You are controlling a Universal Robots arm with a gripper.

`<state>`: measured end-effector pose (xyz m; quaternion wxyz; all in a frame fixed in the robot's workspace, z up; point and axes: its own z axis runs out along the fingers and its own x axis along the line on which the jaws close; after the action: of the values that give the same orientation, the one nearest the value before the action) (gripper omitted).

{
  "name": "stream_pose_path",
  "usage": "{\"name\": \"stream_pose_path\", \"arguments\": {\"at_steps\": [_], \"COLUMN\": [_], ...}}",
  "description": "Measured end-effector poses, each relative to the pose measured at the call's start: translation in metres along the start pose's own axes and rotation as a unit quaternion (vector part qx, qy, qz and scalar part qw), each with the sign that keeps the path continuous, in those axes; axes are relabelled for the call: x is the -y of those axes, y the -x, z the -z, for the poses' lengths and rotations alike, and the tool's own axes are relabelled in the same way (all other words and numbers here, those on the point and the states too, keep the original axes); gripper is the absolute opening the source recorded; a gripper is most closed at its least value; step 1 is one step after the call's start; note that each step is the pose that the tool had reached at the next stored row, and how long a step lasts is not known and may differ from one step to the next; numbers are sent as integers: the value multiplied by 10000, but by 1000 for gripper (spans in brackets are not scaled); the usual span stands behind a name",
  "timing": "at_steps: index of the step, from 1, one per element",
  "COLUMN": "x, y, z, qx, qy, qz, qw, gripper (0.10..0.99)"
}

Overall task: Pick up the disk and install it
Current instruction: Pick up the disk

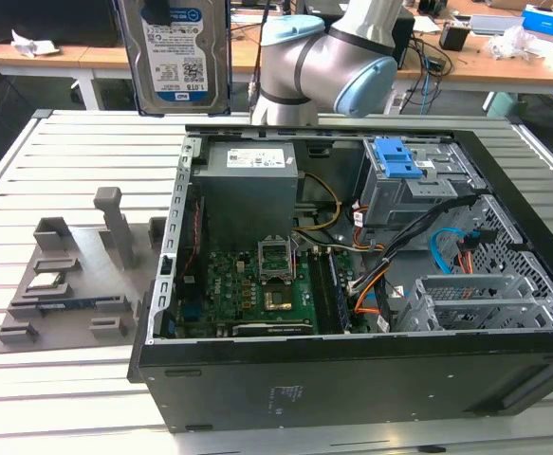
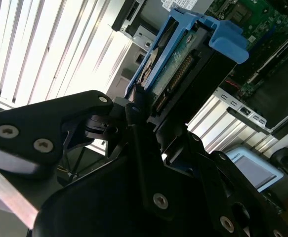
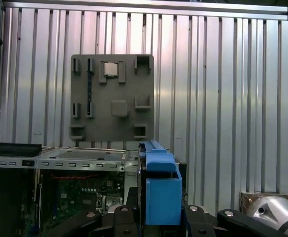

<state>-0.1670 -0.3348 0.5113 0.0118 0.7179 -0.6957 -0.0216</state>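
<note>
The disk [image 1: 182,57], a silver hard drive with a white and blue label and blue side rails, hangs upright high above the table, past the open computer case [image 1: 352,384]. My gripper [image 2: 146,101] is shut on it, black fingers [image 2: 60,128] clamping its end. In the second wrist view the drive's circuit side and connector show between the blue rails [image 2: 227,42]. In the first wrist view the disk [image 3: 161,190] stands edge-on between the jaws, over the case's rim. The grey drive cage with its blue latch [image 1: 397,163] sits in the case's far corner on the exterior view's right.
A grey fixture tray [image 1: 77,284] lies on the slatted table on the exterior view's left, with a small square chip [image 1: 48,282] in it; the tray [image 3: 111,96] also faces the first wrist view. The arm's base [image 1: 304,71] rises behind the case. Cables and the motherboard [image 1: 257,284] fill the case.
</note>
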Motion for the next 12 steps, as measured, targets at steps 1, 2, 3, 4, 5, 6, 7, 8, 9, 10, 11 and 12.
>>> {"name": "stream_pose_path", "arguments": {"at_steps": [1,2,3,4,5,6,7,8,9,10,11,12], "x": [24,65,91,123,161,187,225,249,273,302,326,362], "y": [-1,-2,-3,-4,-5,-6,-7,-8,-8,-9,-10,-11], "z": [1,3,4,6,7,9,11,12,13,14,15,17], "qx": [0,0,0,0,0,0,0,0,0,0,0,0], "qy": [0,0,0,0,0,0,0,0,0,0,0,0], "qz": [0,1,1,1,0,0,1,1,0,0,0,1], "qw": [10000,10000,10000,10000,10000,10000,10000,10000,10000,10000,10000,10000], "gripper": [365,365,365,365,365,365,365,365,365,365,365,365]}}
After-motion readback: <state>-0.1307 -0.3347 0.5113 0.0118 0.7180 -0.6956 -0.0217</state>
